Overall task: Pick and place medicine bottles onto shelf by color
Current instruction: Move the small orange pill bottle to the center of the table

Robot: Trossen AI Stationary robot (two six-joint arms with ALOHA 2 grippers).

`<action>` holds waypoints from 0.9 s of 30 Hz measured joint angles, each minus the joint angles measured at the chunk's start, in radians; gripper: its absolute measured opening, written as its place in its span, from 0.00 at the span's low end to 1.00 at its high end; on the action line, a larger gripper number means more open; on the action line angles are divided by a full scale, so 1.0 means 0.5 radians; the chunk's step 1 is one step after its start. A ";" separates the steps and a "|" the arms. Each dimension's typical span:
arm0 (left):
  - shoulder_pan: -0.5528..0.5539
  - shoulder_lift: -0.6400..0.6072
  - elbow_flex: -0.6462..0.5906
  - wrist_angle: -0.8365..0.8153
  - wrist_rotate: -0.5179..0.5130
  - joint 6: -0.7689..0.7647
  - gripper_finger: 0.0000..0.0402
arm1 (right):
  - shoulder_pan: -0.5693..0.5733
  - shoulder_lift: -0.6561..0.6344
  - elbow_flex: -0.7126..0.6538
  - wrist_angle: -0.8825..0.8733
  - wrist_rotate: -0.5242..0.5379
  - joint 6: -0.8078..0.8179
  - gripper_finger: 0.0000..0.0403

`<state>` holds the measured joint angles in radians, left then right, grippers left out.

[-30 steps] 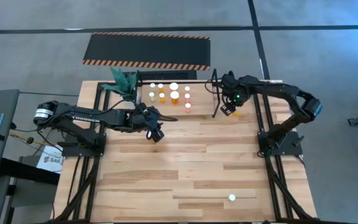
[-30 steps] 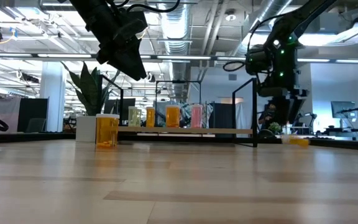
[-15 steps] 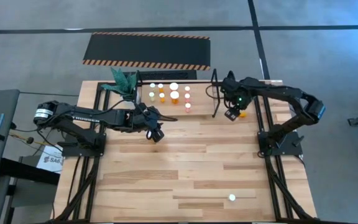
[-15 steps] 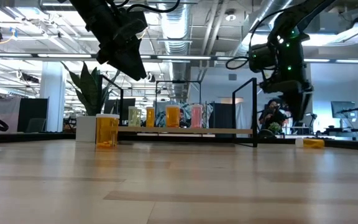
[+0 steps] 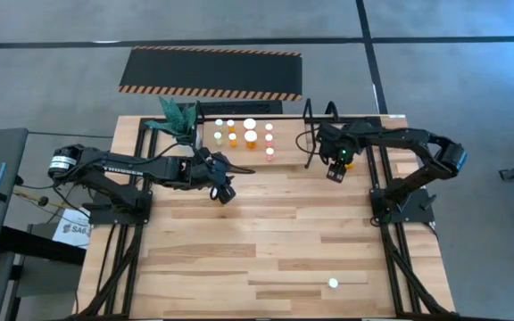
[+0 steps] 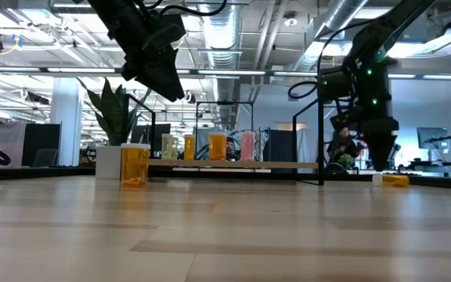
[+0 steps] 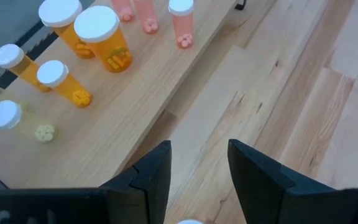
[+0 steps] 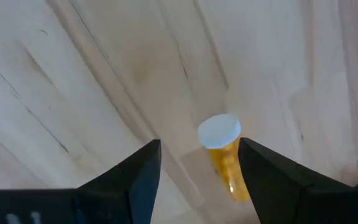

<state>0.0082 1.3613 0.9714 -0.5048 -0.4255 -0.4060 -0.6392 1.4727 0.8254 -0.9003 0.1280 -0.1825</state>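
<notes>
The shelf (image 5: 244, 134) lies along the worktop's (image 5: 266, 232) far edge, with the medicine bottles (image 5: 250, 132) standing on it in a cluster. A plant (image 5: 178, 116) stands at the shelf's left end. One bottle (image 5: 349, 163) lies on its side off the shelf's right end. Another bottle (image 5: 333, 283) stands alone near the worktop's near edge, right of centre. A mat (image 5: 211, 73) lies on the floor beyond the far edge.

a: shelf (image 5: 255, 152) – pale wooden board with black hoop uprights at the ends, at the table's far edge. the medicine bottles on it (image 7: 98, 38) stand upright, white-capped: yellow, orange, then pink.

b: strays?

a: one orange bottle (image 8: 224, 154) lying on its side just past the shelf's right end. another orange one (image 6: 135, 164) upright on the table. one white cap (image 5: 333, 283) alone near the front edge.
</notes>
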 joint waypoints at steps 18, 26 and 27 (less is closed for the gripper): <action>0.000 0.000 0.000 -0.016 0.000 0.002 0.37 | -0.208 -0.001 -0.093 0.180 0.004 -0.099 0.59; 0.000 0.000 0.000 -0.043 0.000 0.001 0.37 | -0.220 0.008 -0.100 0.207 -0.044 -0.095 0.53; 0.000 0.000 0.000 -0.042 0.000 0.002 0.37 | -0.220 0.011 -0.121 0.232 -0.047 -0.095 0.52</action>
<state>0.0082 1.3613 0.9714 -0.5260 -0.4255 -0.4049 -0.7490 1.4782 0.7648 -0.7845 0.1043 -0.2298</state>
